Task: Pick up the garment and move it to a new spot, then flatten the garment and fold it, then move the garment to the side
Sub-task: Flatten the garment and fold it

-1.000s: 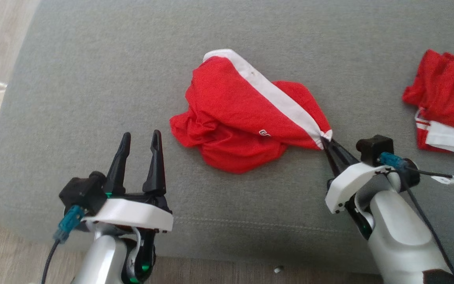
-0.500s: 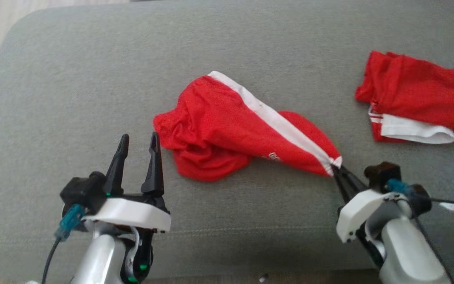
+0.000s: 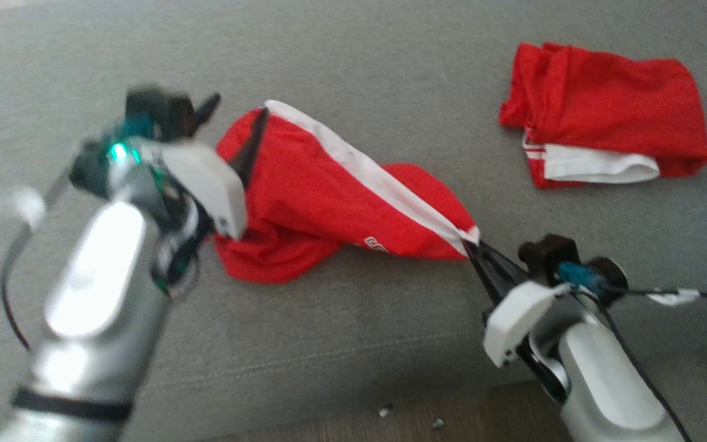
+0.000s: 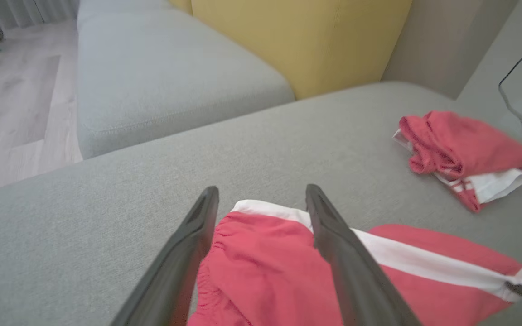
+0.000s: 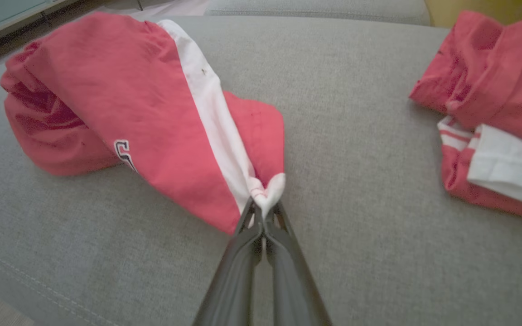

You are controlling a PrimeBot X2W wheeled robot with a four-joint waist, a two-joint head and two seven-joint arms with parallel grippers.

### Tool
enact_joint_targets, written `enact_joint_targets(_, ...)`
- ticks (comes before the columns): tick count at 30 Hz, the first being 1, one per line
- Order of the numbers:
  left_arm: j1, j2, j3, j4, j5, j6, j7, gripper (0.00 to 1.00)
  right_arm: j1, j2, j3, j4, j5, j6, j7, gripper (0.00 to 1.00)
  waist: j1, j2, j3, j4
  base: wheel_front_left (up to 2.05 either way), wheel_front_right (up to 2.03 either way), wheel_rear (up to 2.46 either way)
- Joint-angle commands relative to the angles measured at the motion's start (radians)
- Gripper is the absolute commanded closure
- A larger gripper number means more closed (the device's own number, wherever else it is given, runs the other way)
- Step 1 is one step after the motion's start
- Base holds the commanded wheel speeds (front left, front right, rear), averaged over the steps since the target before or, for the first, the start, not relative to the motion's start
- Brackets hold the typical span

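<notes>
On the grey sofa cushion (image 3: 353,55), the red garment (image 3: 323,202) lies crumpled, with a white stripe (image 3: 359,166) running from its far left end to its near right corner. The right gripper (image 3: 475,245) is clamped on that corner, its two fingers pressed together around a bunched bit of the stripe. The left gripper (image 3: 234,116) hovers over the garment's left end, fingers spread wide and holding nothing; in the left wrist view the stripe's end shows between them. A second red garment (image 3: 605,104), folded, lies well apart to the right
</notes>
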Motion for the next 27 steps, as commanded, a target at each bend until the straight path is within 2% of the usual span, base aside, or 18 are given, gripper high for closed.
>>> enact_joint_targets(1,-0.073,0.039,0.03,-0.009,-0.005,-0.012,0.036,0.0,-0.043,0.011,0.027,-0.036,0.003,0.006,-0.002,1.0,0.0,0.0,0.026,-0.031,0.0,0.0,0.0)
enact_joint_targets(5,-0.226,0.104,-0.007,0.106,-0.047,-0.054,0.213,0.0,-0.1,0.028,0.076,-0.02,0.013,0.006,-0.013,1.0,0.0,0.0,0.057,-0.083,0.0,0.0,0.0)
enact_joint_targets(12,-0.394,0.198,-0.109,0.261,-0.14,-0.065,0.447,0.0,-0.179,0.057,0.14,0.026,0.033,0.006,-0.051,1.0,0.0,0.0,0.105,-0.155,0.0,0.0,0.0)
enact_joint_targets(17,-0.459,0.243,-0.153,0.342,-0.173,-0.065,0.494,0.0,-0.211,0.073,0.161,0.06,0.047,0.006,-0.078,1.0,0.0,0.0,0.135,-0.187,0.0,0.0,0.0)
enact_joint_targets(27,-0.542,0.229,-0.191,0.435,-0.249,-0.065,0.498,0.0,-0.241,0.093,0.172,0.115,0.053,0.006,-0.118,1.0,0.0,0.0,0.172,-0.209,0.0,0.0,0.0)
